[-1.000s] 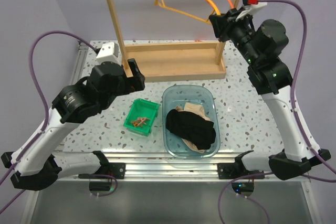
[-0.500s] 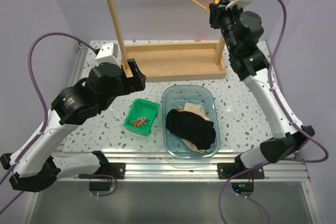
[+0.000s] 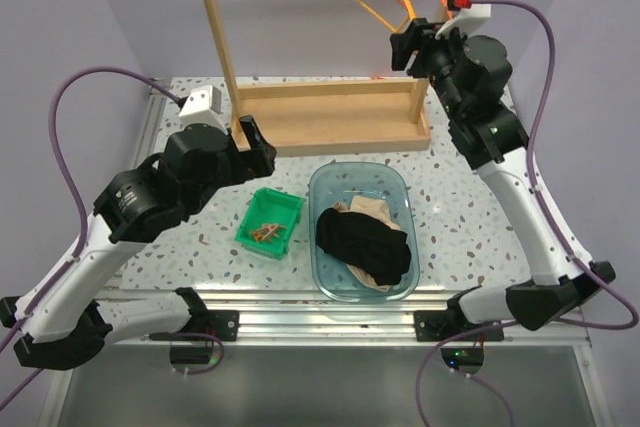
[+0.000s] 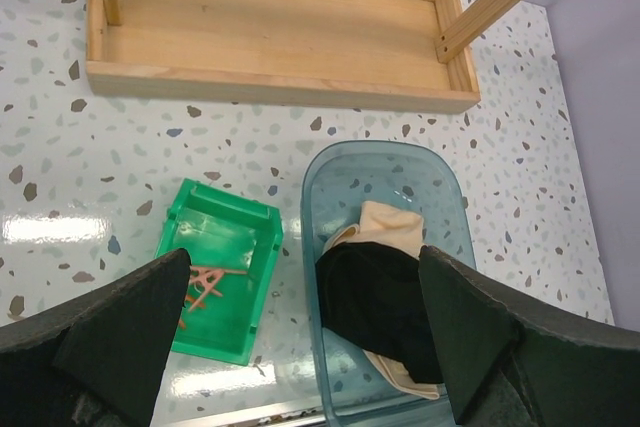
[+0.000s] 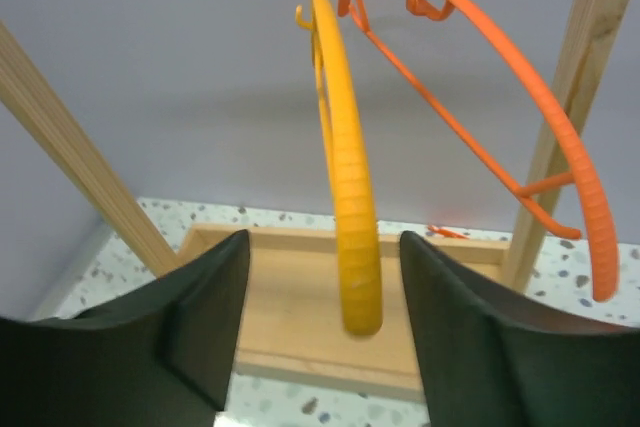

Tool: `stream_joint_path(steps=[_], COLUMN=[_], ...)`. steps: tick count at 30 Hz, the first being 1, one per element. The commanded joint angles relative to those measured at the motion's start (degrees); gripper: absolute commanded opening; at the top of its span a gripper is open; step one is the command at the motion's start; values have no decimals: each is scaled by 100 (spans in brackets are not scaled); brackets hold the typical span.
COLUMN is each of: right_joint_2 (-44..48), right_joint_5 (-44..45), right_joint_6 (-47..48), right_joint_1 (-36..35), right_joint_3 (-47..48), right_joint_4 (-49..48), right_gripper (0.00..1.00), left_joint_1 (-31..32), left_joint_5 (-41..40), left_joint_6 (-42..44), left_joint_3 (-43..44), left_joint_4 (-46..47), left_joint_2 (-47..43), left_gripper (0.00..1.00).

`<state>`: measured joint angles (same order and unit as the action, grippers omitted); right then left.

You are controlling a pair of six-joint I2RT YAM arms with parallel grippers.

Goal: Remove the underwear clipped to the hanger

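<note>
left claw (image 3: 256, 141) we find spread wide and holding nothing, poised above the speckled table (image 3: 445, 187) and looking down; its wrist view shows both fingers (image 4: 120, 332) well apart, framing the containers below. nearest the arm bases stands a clear blue-tinted plastic tub (image 3: 355, 182). both pieces of underwear lie inside it: the black underwear (image 3: 365, 239) is bunched on top, and the beige underwear (image 3: 372, 209) lies beneath, showing at the far side and at the near right edge. just beside the tub, on its left, sits a small green bin (image 3: 283, 202) with brown clips (image 3: 266, 233) lying in its bottom. we cannot count the clips. beyond both containers rests the wooden rack base (image 3: 335, 122), a shallow tray with two uprights rising from it. right claw (image 3: 409, 47) is raised high at the far right upright, also spread wide. the lower end of the yellow hanger (image 5: 347, 197) hangs between its fingers, with a gap visible on each side. the orange hanger (image 5: 520, 97) hangs just beside the yellow one, to its right.
</note>
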<state>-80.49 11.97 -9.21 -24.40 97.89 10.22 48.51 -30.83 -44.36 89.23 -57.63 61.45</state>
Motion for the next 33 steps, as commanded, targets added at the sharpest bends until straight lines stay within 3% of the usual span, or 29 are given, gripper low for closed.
stream_joint_path(steps=[1, 2, 3, 15, 19, 24, 33], right_joint_2=[620, 718, 841, 2484, 2591, 2556, 2310], right_joint_5=[-300, -309, -344, 234, 272, -502, -564], right_joint_6=[-133, -168, -195, -581, -1064, -1785, -2612], right_joint_1=[-3, -12, -12, -3, -12, -3, -3], right_joint_3=[-164, -208, -269, -1851, -2325, -2687, -2442], right_joint_4=[830, 972, 1086, 2159, 2555, 2625, 3495], right_gripper=[69, 79, 98, 98, 98, 98, 98], left_joint_1=[18, 18, 18, 9, -8, -166, -606], left_joint_5=[7, 7, 7, 174, 358, 647, 1254], left_joint_6=[41, 59, 85, 489, 752, 973, 1543], left_joint_3=[7, 24, 24, 7, -20, -361, -547], left_joint_4=[357, 375, 392, 814, 1086, 1787, 2993], left_joint_2=[-63, -46, -37, 218, 367, 543, 1202], left_gripper=[100, 100, 100, 100, 100, 100, 100])
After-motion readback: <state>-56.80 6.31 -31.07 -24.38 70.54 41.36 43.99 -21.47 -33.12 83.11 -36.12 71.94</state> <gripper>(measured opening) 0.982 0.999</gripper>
